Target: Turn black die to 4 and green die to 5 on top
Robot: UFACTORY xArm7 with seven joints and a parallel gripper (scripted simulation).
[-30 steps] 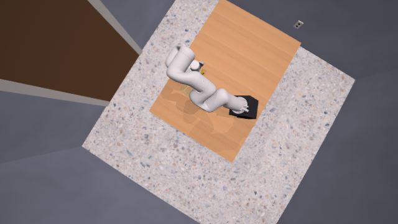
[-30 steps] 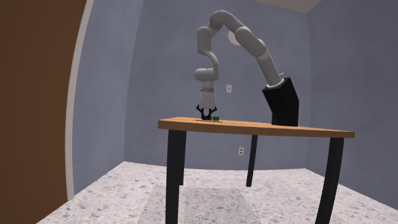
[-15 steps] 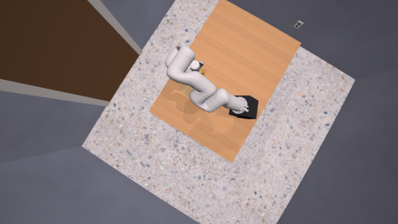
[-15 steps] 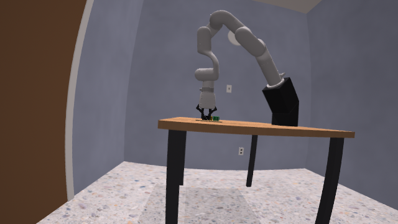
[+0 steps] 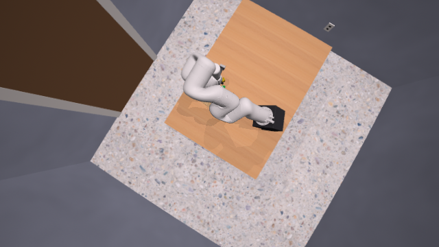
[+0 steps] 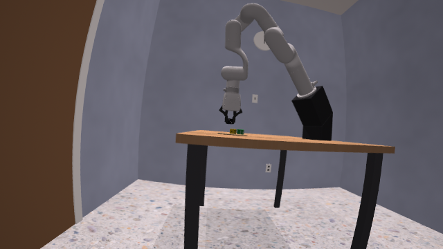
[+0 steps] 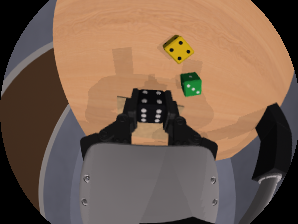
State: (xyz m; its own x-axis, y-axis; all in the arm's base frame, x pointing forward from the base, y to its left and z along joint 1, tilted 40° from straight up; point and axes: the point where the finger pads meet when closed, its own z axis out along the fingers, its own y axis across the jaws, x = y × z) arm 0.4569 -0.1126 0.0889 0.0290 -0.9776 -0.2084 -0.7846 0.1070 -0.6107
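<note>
The fingers (image 6: 230,121) hold the black die (image 7: 150,107) above the table (image 5: 271,48) (image 6: 284,140) (image 7: 125,30).

1 black die (image 7: 150,106), 1 yellow (image 7: 178,49), 1 green (image 7: 191,84).

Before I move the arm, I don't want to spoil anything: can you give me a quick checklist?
1. Pincer shut on the black die: ok
2. Black die clear of the table: ok
3. Yellow die apart from the green die: ok
4. Green die showing 5 on top: not ok
5. Mat flat all over: cannot tell, mostly hidden
</note>
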